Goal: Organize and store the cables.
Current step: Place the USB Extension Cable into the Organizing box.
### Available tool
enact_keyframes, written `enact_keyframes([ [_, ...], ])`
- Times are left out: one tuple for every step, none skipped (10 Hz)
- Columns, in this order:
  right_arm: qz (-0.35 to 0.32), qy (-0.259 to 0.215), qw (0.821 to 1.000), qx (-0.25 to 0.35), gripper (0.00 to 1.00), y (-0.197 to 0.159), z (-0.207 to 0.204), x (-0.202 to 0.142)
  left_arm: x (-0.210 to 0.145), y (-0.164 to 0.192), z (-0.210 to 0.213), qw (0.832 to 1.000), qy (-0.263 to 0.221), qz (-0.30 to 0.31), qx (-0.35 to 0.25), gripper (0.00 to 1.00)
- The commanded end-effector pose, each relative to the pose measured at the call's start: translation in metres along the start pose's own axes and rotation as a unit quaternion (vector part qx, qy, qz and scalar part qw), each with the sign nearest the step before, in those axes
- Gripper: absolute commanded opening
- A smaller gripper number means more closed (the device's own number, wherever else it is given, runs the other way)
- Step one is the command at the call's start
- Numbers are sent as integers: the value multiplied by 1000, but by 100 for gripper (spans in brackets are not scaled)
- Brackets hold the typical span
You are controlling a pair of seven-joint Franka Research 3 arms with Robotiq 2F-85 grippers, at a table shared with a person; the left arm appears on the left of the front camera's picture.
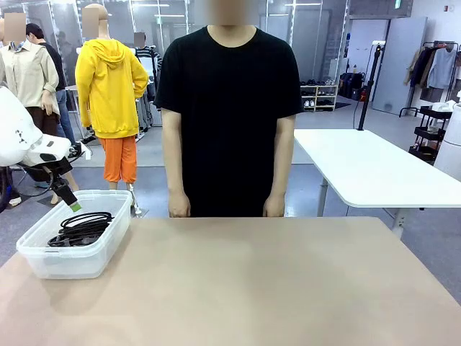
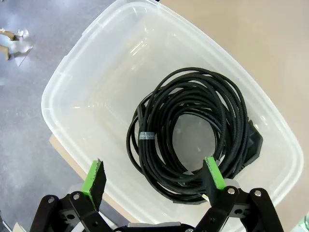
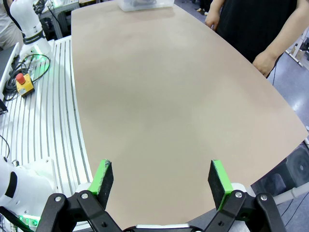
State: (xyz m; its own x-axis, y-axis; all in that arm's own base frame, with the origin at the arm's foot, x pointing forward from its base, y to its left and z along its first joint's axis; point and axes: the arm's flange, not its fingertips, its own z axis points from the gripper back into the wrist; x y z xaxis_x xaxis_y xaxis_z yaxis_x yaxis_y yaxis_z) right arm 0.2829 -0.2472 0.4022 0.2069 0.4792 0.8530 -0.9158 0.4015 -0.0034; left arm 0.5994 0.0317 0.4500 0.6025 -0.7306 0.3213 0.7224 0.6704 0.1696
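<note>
The cables (image 2: 193,130) lie wound as a round black coil inside a clear plastic bin (image 2: 72,82), and the coil (image 1: 81,228) also shows in the front view in the bin (image 1: 75,263) at the table's left. My left gripper (image 2: 154,176) hangs open just above the bin, nothing between its green pads; in the front view its fingers (image 1: 70,202) hover over the bin's far rim. Open and holding nothing, my right gripper (image 3: 161,181) looks down on bare tan tabletop.
A person in a black shirt (image 1: 227,108) stands at the far edge, hands (image 1: 178,207) hanging by the table edge. The tan table (image 1: 274,288) stretches bare right of the bin. A white table (image 1: 367,169) stands behind at the right.
</note>
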Motion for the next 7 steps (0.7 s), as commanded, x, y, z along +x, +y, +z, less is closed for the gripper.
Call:
enact_keyframes([
  [9, -1, 1000, 0, 100, 4, 0, -1, -1, 2, -1, 1000, 0, 2, 0, 100],
  [9, -1, 1000, 0, 100, 4, 0, -1, -1, 2, -1, 1000, 0, 2, 0, 100],
  [9, -1, 1000, 0, 100, 4, 0, -1, -1, 2, -1, 1000, 0, 2, 0, 100],
  [9, -1, 1000, 0, 100, 4, 0, -1, -1, 2, -1, 1000, 0, 2, 0, 100],
  [9, -1, 1000, 0, 100, 4, 0, -1, -1, 2, -1, 1000, 0, 2, 0, 100],
  [9, -1, 1000, 0, 100, 4, 0, -1, -1, 2, -1, 1000, 0, 2, 0, 100],
  [9, -1, 1000, 0, 100, 4, 0, -1, -1, 2, -1, 1000, 0, 2, 0, 100],
])
